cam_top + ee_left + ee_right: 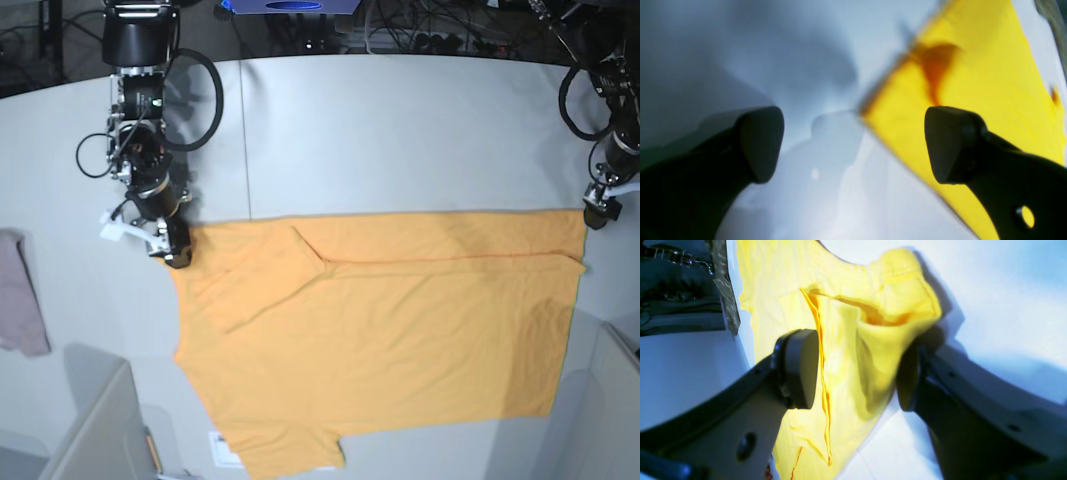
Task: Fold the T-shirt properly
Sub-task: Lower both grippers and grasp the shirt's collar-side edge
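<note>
Left claw: its dark fingers loom nearest in the left wrist view, spread wide with bench between them and the shirt's corner just beyond; nothing pinched.
Right claw: fingers spread too, a raised fold of yellow cloth standing between them; whether they press on it cannot be told.
Bench: pale and smooth, the broadest thing in the base view, running under everything.
T-shirt: orange-yellow, laid across the bench's near half in the base view, its upper edge stretching from one claw to the other. A folded-over flap lies at the right claw's side, and a loose part hangs toward the near edge.
Right arm: black, with looping cables, reaching down to the shirt's far corner on the base view's left.
Left arm: at the base view's right border, partly cut off, its claw beside the opposite corner.
Pinkish-mauve cloth: at the left border, apart from the shirt.
</note>
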Robot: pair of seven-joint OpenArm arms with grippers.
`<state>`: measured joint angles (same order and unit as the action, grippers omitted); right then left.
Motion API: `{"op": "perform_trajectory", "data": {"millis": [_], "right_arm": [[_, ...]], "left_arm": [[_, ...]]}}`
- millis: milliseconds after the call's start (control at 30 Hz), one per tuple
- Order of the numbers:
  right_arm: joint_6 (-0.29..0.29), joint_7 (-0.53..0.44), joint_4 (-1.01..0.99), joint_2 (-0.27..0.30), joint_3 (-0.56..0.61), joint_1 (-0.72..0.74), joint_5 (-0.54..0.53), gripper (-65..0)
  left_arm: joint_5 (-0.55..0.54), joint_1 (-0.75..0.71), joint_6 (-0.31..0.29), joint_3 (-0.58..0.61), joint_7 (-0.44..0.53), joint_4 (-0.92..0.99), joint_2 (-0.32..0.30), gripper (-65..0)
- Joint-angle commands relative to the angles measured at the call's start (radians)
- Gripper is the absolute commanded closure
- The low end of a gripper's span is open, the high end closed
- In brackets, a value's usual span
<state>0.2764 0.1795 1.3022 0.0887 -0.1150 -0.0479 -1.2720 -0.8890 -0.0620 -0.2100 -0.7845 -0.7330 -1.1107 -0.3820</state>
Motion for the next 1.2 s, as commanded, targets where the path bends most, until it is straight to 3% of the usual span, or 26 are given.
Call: {"op": "perform_trajectory", "data": {"millis": [0, 367, 567, 833, 1167], "right_arm": [[0.071, 0.036, -0.014, 0.001, 0.002, -0.013, 0.019, -34.7], [0.071, 0.035, -0.014, 0.003, 0.002, -0.013, 0.019, -34.7], [0.071, 0.035, -0.014, 0.003, 0.002, -0.013, 0.019, -34.7], [0.071, 0.033, -0.014, 0.001, 0.002, -0.013, 0.019, -34.7], [0.071, 0.033, -0.016, 0.006, 0.002, -0.013, 0.019, -34.7]], "left_arm": [[0.003, 0.009, 0.008, 0.009, -0.026, -0.004, -0.008, -65.0], [0.001, 0.097, 0.007, 0.027, -0.032, 0.113, 0.001, -65.0], [0.001, 0.098, 0.008, 0.027, -0.029, 0.113, 0.013, -46.2], [0.001, 0.123, 0.008, 0.075, -0.029, 0.116, 0.012, -42.6], [0.001, 0.127, 0.01, 0.067, -0.027, 0.116, 0.013, -28.8]]}}
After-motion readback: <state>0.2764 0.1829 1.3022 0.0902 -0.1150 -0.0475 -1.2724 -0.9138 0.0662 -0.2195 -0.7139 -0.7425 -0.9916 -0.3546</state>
